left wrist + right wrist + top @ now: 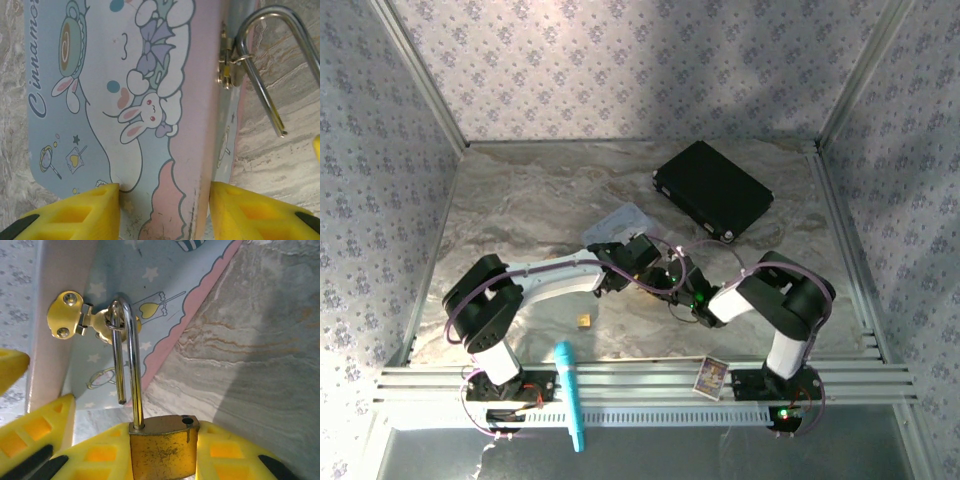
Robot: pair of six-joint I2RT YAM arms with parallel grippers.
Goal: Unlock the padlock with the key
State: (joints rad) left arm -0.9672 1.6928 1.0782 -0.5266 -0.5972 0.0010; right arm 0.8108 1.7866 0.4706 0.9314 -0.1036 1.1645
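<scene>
The unlocking itself looks done: the small brass-gold padlock (pixel 162 447) has its silvery U-shaped shackle (pixel 131 355) sprung, the short leg hanging free, swung away from the open hole in the top of the body while the long leg stays seated. The step in hand, as I judge it, is freeing the lock from the pastel blue-and-pink cartoon tin box (pixel 125 100). The curve of the shackle is hooked through the small ring of the brass hasp (pixel 67 317) on the box's edge. The next move calls for swinging or sliding the body so that the free leg backs out through that ring without snagging, while the box is kept from shifting. The right gripper (pixel 162 462) is pressed together on the padlock's brass body, one yellow finger against each flat side. It holds the lock just above the marbled grey tabletop (pixel 260 340); the keyhole end is hidden between the fingers. The left gripper (pixel 165 212) is opened wide enough to take the box and is clamped across it near one end, a finger on either face. The open shackle hangs just beside the box's hasp edge.
</scene>
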